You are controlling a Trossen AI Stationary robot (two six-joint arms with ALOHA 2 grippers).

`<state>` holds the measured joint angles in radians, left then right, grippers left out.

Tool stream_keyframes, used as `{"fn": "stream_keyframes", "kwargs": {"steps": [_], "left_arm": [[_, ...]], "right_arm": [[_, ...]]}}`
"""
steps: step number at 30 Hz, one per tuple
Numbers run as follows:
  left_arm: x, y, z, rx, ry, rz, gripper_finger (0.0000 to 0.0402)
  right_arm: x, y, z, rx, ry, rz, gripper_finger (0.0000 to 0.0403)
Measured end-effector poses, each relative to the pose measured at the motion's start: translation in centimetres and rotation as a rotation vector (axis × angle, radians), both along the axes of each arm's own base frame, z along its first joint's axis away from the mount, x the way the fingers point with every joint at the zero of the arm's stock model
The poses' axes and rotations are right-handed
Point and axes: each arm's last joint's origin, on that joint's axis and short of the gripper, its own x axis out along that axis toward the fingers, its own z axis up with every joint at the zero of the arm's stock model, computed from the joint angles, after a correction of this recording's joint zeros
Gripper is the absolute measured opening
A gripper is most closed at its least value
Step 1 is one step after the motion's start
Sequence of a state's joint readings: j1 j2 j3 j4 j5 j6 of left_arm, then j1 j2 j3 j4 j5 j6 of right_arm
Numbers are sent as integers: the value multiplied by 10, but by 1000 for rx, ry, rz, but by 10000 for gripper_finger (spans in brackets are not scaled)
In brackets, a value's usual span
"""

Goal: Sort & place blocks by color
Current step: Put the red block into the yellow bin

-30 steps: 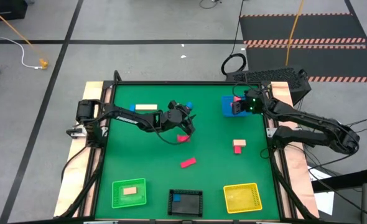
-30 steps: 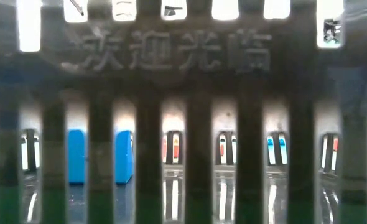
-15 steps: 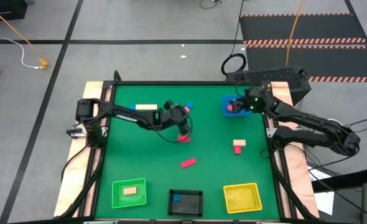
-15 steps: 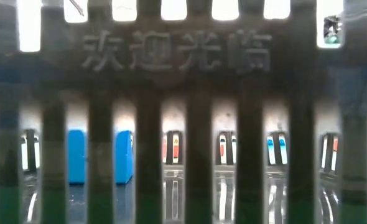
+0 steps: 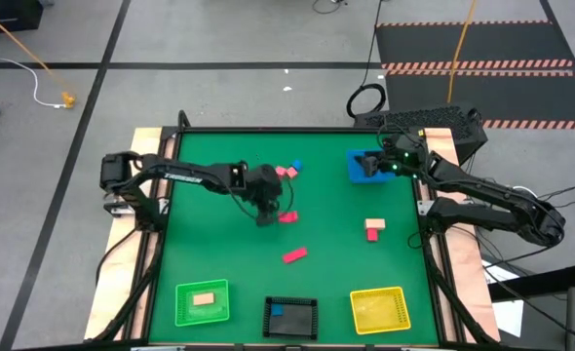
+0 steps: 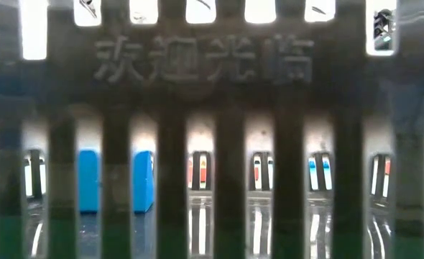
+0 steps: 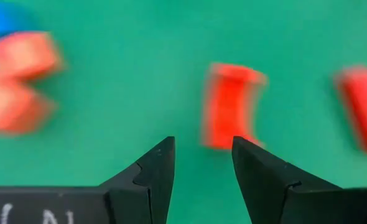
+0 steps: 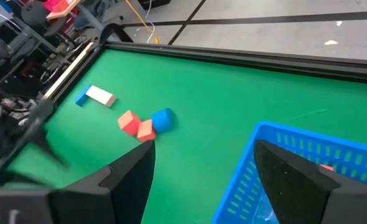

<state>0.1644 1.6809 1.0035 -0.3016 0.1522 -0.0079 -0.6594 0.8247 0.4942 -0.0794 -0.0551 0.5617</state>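
High view shows the left gripper (image 5: 266,216) near the middle of the green table (image 5: 336,210), hanging just beside a red block (image 5: 287,216); in its wrist view the fingers (image 7: 152,171) stand partly apart with nothing between them, and the curved red block (image 7: 230,106) lies just ahead of the gap. This looks like the approach to a pick: the next move calls for centring the gap on that block, lowering, and closing on it. The right gripper (image 5: 370,166) sits over the blue tray (image 5: 354,172) at the far right edge, its fingers wide and empty; a red piece (image 8: 325,167) lies inside that tray. Along the near edge, the green tray (image 5: 202,301) holds a tan block (image 5: 204,298), the black tray (image 5: 290,316) holds a blue block (image 5: 277,310), and the yellow tray (image 5: 380,308) shows nothing inside. Still loose on the table are a red bar (image 5: 294,254) near the middle, a tan-and-red pair (image 5: 373,229) toward the right edge, a tan bar (image 5: 228,168) toward the far left, and a small red and blue cluster (image 5: 288,170) near the far edge.
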Motion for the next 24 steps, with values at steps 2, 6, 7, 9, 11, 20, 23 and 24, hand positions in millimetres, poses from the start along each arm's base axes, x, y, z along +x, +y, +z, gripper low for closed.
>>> {"fn": "stream_keyframes", "kwargs": {"steps": [2,6,7,9,11,20,23,24], "left_arm": [[5,-12,-5,23,-14,-120,157],[13,-33,-21,128,4,-248,158],[14,-36,-23,153,7,-254,159],[16,-41,-25,185,3,-250,159],[18,-43,-25,206,-2,-224,159],[22,-45,-21,255,-46,-178,159],[22,-44,-21,273,-43,-164,159],[22,-43,-21,278,-42,-166,159]], "right_arm": [[0,0,0,-1,2,0,265],[0,0,0,-3,4,2,265],[0,0,0,-3,4,2,265],[0,0,0,-3,4,2,265],[0,0,0,-3,6,2,265],[0,0,-1,-2,10,5,265],[0,0,-1,-2,11,4,265],[0,0,-1,-3,11,5,265]]}}
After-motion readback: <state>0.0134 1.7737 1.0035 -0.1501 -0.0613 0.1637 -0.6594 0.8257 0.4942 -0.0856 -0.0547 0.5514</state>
